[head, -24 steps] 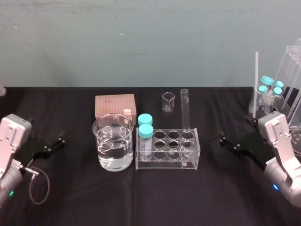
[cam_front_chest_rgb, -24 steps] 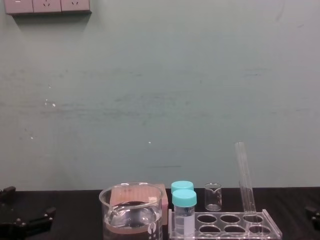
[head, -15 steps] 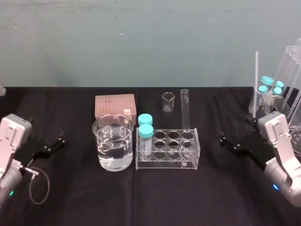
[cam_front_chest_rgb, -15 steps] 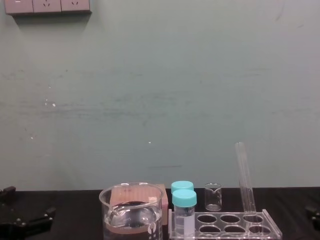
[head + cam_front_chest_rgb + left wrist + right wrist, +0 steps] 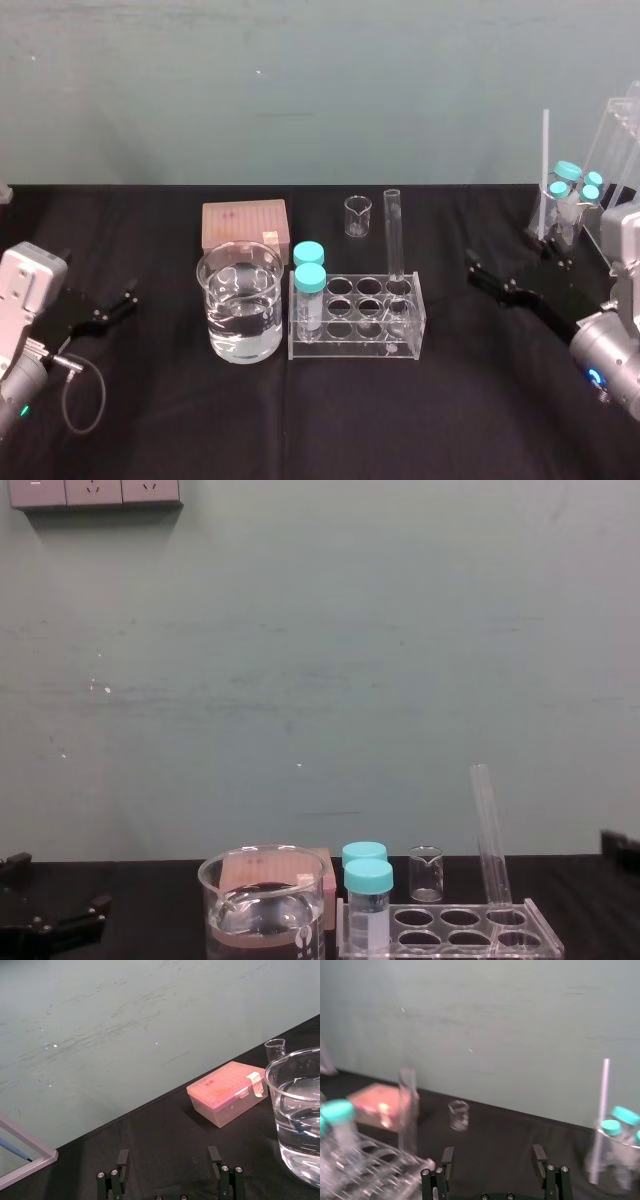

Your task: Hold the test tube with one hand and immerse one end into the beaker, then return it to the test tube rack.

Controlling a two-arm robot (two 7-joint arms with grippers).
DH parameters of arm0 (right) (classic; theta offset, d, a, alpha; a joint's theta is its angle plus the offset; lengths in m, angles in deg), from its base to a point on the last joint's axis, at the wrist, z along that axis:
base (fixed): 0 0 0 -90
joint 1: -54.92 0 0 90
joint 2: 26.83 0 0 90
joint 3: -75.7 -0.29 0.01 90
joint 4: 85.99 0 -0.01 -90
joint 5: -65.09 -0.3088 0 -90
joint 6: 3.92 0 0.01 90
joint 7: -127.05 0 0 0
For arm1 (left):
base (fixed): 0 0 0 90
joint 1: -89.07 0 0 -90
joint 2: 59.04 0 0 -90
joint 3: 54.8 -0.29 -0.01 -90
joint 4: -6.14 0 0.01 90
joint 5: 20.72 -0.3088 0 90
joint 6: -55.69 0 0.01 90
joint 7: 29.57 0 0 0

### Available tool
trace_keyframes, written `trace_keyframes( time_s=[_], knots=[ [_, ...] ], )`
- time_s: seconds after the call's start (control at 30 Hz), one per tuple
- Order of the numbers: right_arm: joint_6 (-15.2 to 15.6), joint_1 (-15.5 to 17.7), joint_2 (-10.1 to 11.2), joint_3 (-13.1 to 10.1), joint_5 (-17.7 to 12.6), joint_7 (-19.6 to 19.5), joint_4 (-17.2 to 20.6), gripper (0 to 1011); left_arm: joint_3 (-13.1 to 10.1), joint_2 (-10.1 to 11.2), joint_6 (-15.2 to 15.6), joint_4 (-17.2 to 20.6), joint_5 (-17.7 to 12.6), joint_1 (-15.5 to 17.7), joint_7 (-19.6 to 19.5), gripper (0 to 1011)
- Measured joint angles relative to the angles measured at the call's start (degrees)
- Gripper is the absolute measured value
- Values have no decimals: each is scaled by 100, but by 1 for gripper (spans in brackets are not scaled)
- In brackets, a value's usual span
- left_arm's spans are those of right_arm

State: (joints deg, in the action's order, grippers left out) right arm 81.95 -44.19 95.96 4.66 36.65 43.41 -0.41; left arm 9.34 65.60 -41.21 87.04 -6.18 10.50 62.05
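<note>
Glass test tube [image 5: 393,235] stands in the test tube rack [image 5: 350,348], top free for the open right claw [image 5: 478,275] nearby; left claw [image 5: 125,303] parked, open.

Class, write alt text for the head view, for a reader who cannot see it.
A tall clear test tube stands in the back right hole of a clear test tube rack on a black table, beside a wide beaker of clear liquid. The left end effector and right end effector sit open at either side, touching nothing.
</note>
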Motion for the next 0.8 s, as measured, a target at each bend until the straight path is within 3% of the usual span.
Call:
trace_keyframes(
  time_s=[0.07,0.27,0.47,0.8],
  knots=[
    [118,-4,-65,-77,-236,175,100,1000,0,0,0,0,0,0,0,1000],
    [278,-141,-192,-27,-397,560,165,1000,0,0,0,0,0,0,0,1000],
    [408,-423,-328,179,-306,952,-1,1000,0,0,0,0,0,0,0,1000],
    [475,-1019,-680,399,-16,1299,-707,1000,0,0,0,0,0,0,0,1000]
  ],
)
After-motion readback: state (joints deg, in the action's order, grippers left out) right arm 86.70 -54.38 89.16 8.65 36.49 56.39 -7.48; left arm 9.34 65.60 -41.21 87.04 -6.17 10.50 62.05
